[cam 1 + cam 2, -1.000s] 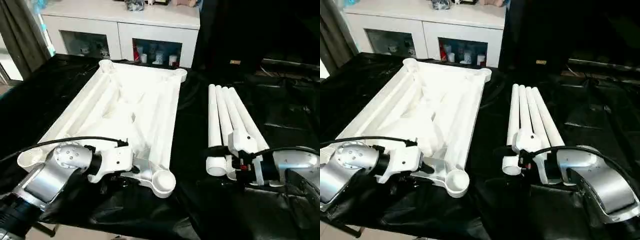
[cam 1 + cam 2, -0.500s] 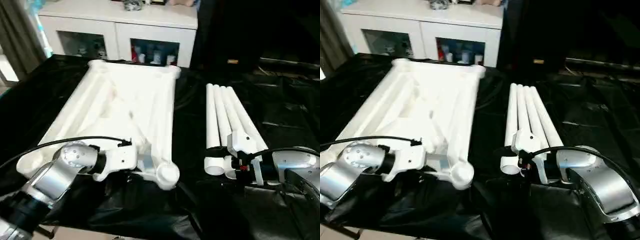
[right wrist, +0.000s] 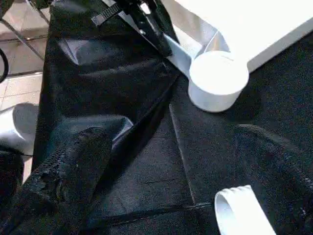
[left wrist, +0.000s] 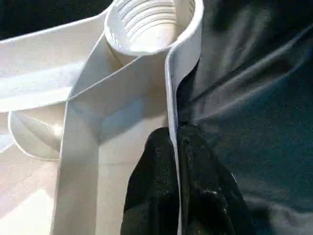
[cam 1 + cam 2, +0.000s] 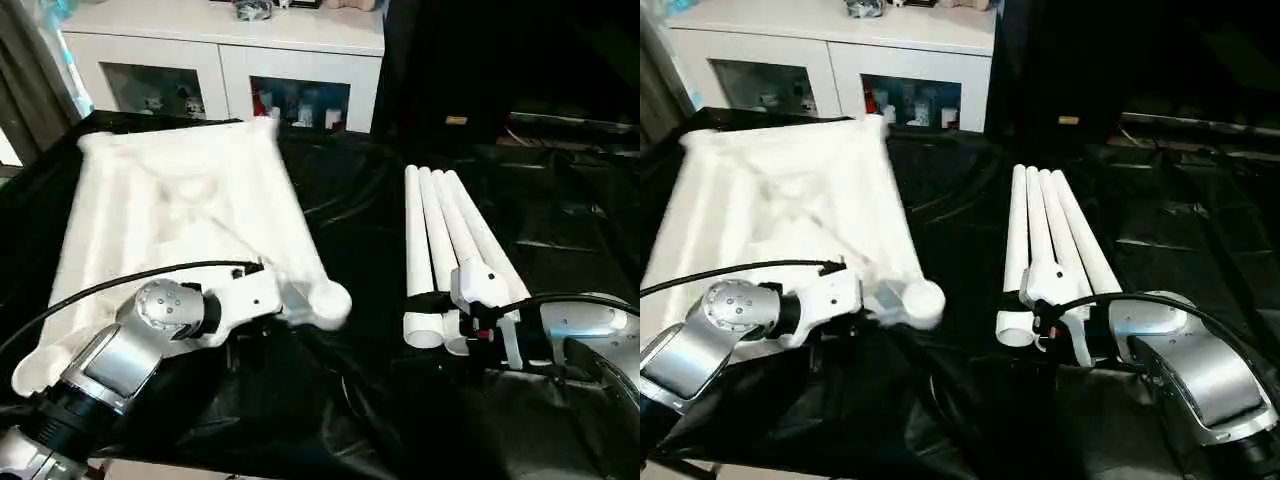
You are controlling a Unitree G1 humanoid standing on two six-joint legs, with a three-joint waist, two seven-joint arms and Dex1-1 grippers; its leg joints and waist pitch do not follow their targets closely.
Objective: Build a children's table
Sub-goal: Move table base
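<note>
Two black fingers (image 4: 161, 181) of the left gripper (image 4: 173, 142) pinch the thin edge wall of the white plastic tabletop (image 4: 122, 112) just below a round corner socket (image 4: 151, 24) with ribbed inner wall, seen from the left wrist. The tabletop lies underside up on the counter (image 4: 254, 88) draped in black sheeting.

From the right wrist, the right gripper (image 3: 181, 166) stands with its fingers (image 3: 73, 166) spread wide, holding nothing, above the black sheeting; the open end of one tubular leg (image 3: 239, 210) shows between them, and the tabletop's socket sits beyond.

In the left eye view, the tabletop spreads across the counter's left half, blurred, its near right corner in the left gripper. Four long white legs (image 5: 440, 230) lie side by side to the right, their near ends by the right gripper (image 5: 440, 325).

Compared with a second ago, the tabletop has swung round, its far end now further left, while the legs lie as before.
</note>
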